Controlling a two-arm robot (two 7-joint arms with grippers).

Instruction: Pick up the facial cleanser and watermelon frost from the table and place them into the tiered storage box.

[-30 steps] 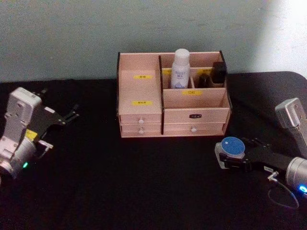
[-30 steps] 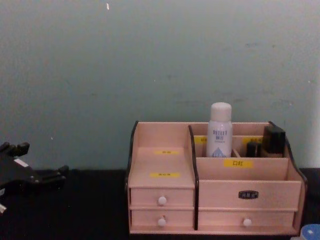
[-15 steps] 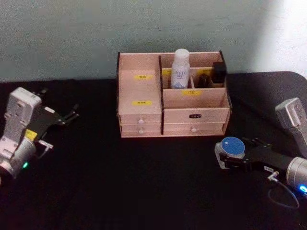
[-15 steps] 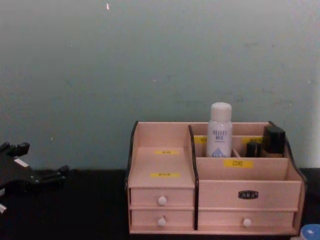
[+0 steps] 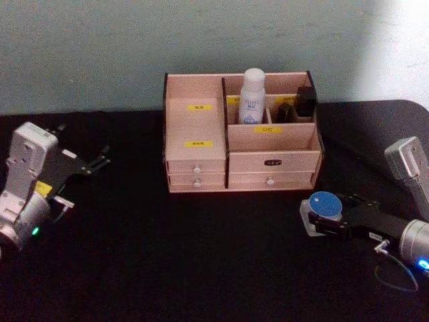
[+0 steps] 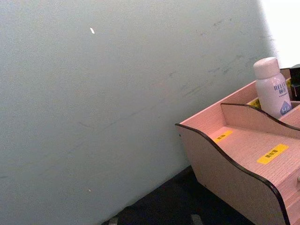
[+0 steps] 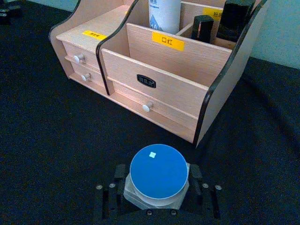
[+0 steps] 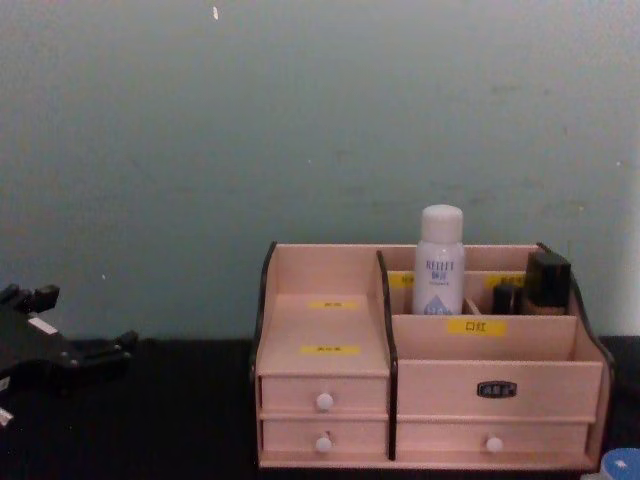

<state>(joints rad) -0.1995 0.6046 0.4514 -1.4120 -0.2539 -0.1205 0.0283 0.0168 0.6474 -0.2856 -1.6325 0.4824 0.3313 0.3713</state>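
Reaching low beside the tiered storage box (image 5: pixel 201 127), the right pincer (image 5: pixel 319 220) starts closing on the watermelon frost (image 5: pixel 326 203); left pincer (image 5: pixel 100 157) idles far left.

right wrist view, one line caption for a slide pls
The right gripper starts closing on the watermelon frost on the table, in front of the tiered storage box holding the facial cleanser.
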